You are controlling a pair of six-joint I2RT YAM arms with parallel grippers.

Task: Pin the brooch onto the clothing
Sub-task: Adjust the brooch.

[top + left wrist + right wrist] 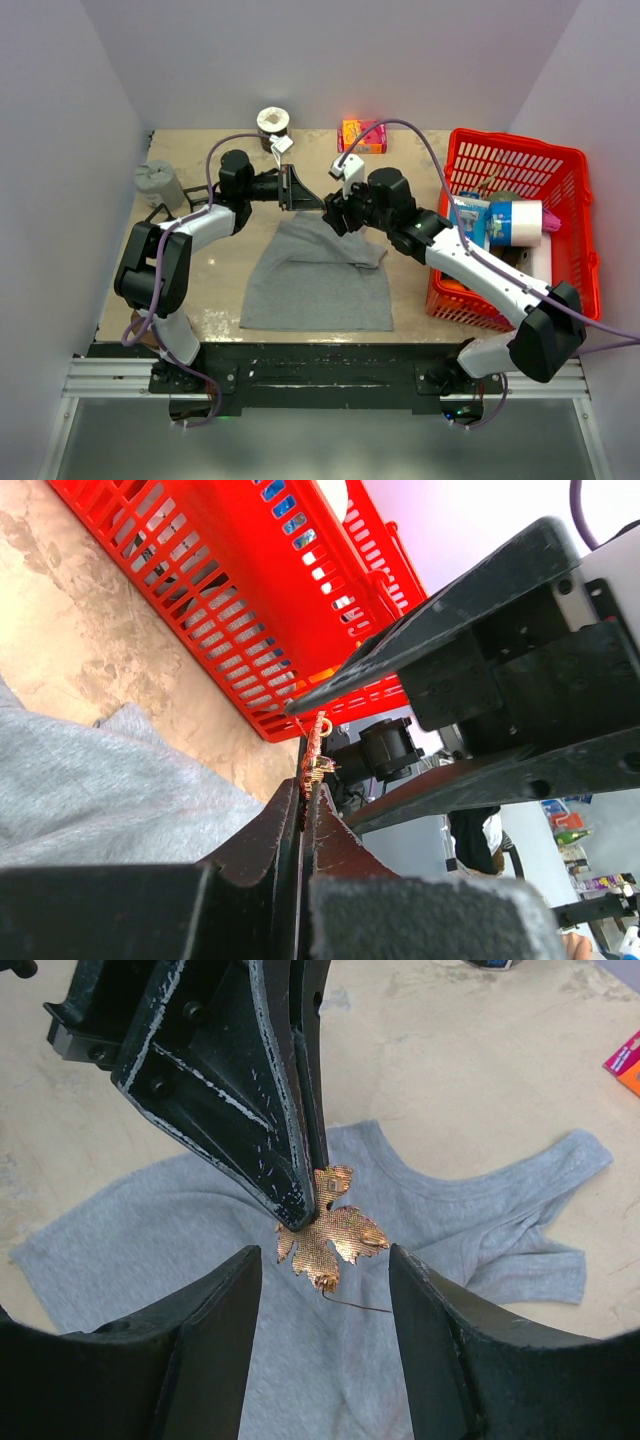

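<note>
Looking down from the top camera, the two arms are meeting above the table (pixel 215 275), with the left gripper (pixel 314 198) and the right gripper (pixel 336 214) tip to tip. The grey tank top (pixel 315 280) is lying flat at 6 o'clock from them, and a red basket (pixel 520 142) is sitting at 3 o'clock. The brooch is too small to make out from here.

Seen from the left wrist, the left gripper's jaws are pressing tight together and pinching the brooch (pixel 316 752) edge-on at their tips. The right gripper's fingers (pixel 450 610) are reaching in from 3 o'clock, one above and one below it.

Seen from the right wrist, the left gripper is coming in from 11 o'clock and clenching the coppery, leaf-like brooch (pixel 330 1232) by its upper edge. It is hanging in the air over the chest of the tank top (pixel 150 1230), not touching it as far as I can tell. The right gripper's jaws are standing apart on either side of the brooch, holding nothing. A thin wire is trailing from the brooch toward 4 o'clock.

The brooch is picked up and the top is spread out, but the pinning is not yet done. I judge a handover or pin-opening is in hand.
</note>
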